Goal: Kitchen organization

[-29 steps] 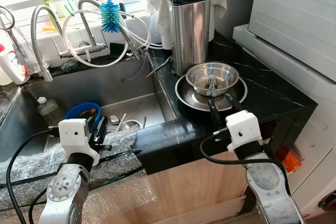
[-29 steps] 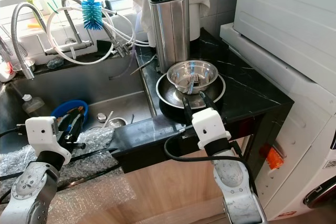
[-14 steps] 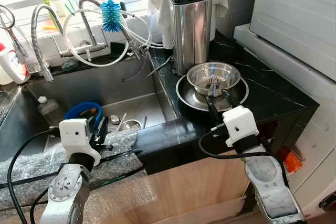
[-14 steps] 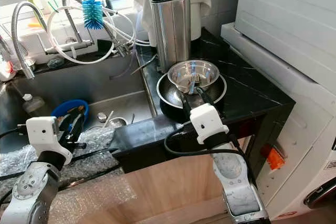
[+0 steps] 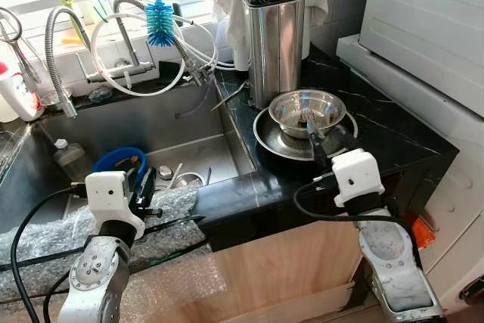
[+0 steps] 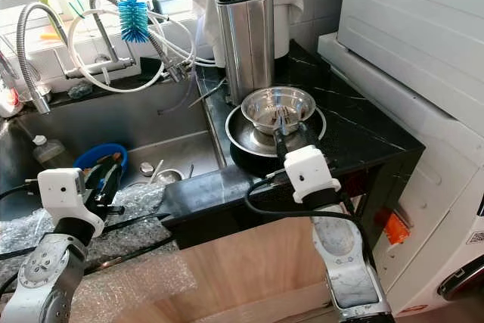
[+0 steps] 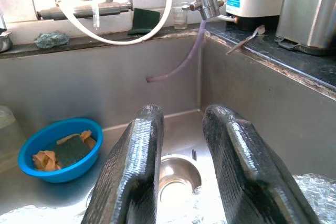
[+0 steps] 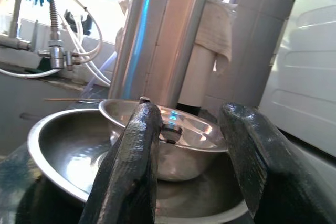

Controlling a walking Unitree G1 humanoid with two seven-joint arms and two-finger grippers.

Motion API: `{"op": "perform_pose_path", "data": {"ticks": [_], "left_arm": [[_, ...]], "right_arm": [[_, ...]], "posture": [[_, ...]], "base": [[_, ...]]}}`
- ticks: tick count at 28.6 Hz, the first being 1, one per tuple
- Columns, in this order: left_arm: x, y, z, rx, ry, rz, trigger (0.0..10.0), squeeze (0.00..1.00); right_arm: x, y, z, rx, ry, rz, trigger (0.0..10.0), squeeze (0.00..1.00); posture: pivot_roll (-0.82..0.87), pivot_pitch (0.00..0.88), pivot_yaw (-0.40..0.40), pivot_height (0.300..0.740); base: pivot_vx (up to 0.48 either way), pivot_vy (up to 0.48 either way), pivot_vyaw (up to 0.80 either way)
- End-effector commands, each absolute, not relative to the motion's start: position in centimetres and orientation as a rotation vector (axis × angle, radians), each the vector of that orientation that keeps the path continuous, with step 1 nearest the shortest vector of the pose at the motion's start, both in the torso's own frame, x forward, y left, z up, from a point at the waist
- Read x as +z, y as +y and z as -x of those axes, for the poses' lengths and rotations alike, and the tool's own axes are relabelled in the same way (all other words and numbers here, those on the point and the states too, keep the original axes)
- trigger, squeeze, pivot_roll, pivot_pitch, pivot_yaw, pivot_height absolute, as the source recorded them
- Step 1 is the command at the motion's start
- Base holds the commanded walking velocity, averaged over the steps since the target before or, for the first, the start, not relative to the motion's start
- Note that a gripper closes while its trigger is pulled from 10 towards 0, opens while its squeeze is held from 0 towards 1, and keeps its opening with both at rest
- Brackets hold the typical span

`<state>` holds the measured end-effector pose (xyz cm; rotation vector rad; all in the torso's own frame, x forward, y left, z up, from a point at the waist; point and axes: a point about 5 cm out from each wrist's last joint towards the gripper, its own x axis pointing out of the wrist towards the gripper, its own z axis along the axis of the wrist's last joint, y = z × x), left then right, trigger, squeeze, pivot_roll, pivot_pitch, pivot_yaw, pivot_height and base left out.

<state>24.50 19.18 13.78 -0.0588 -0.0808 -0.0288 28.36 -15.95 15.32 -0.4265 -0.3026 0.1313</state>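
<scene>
Just ahead of your right gripper [image 5: 325, 135], whose fingers are parted, you see a small steel bowl [image 5: 306, 111], upright, shiny and empty. It sits nested inside a larger, shallow steel bowl [image 5: 272, 138] on the black marbled table [image 5: 393, 130]. Beyond both stands an upright steel knife block [image 5: 276, 43].

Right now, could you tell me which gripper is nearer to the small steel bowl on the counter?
Right. The right gripper is open at the near rim of the small steel bowl; the left gripper hangs over the sink, well away.
</scene>
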Motion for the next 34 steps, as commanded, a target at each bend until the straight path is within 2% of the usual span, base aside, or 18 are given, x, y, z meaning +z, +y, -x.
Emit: {"op": "perform_pose_path", "data": {"ticks": [1,19,34], "left_arm": [[14.0,19.2,-24.6,-0.029,-0.081,0.055,10.0,0.00],[13.9,19.1,-24.8,-0.033,-0.078,0.052,10.0,0.00],[13.6,19.1,-24.8,-0.029,-0.060,0.050,10.0,0.00]], "right_arm": [[15.8,-16.2,-28.5,0.097,-0.324,0.424,10.0,0.00],[15.9,-17.0,-28.9,-0.025,-0.317,0.427,10.0,0.00],[15.0,-16.8,-29.4,-0.019,-0.237,0.435,10.0,0.00]], "posture": [[-0.12,0.000,0.139,0.740],[-0.11,0.000,0.141,0.740],[-0.11,0.000,0.137,0.740]], "base": [[0.000,0.000,0.00],[0.000,0.000,0.00],[0.000,0.000,0.00]]}}
